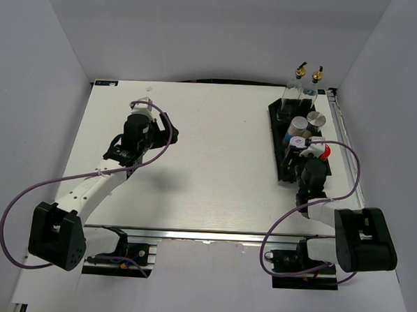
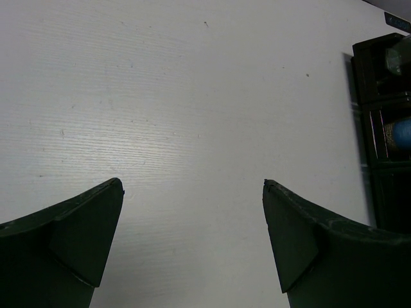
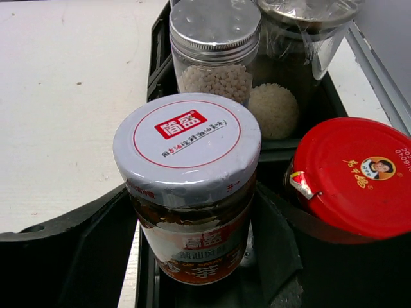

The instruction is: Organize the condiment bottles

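The small red-and-white-lidded jar point(image 3: 186, 138) stands upright in the black tray point(image 3: 157, 64), between the fingers of my right gripper point(image 3: 192, 212). The jaws press against either side of it. The red-lidded dark jar point(image 3: 356, 173) is just to its right. The silver-capped white shaker point(image 3: 215, 38) is behind it. From above, the small jar point(image 1: 300, 142), the red lid point(image 1: 324, 149), the blue-labelled shaker point(image 1: 298, 124), the silver cap point(image 1: 317, 120) and two gold-topped glass bottles point(image 1: 292, 90) point(image 1: 310, 93) all sit in the tray. My left gripper point(image 1: 164, 129) is open and empty over the table's left side.
The tray point(image 1: 275, 121) runs along the table's right side, close to the right edge and wall. Its far part shows at the right of the left wrist view point(image 2: 379, 58). Purple cables loop beside both arms.
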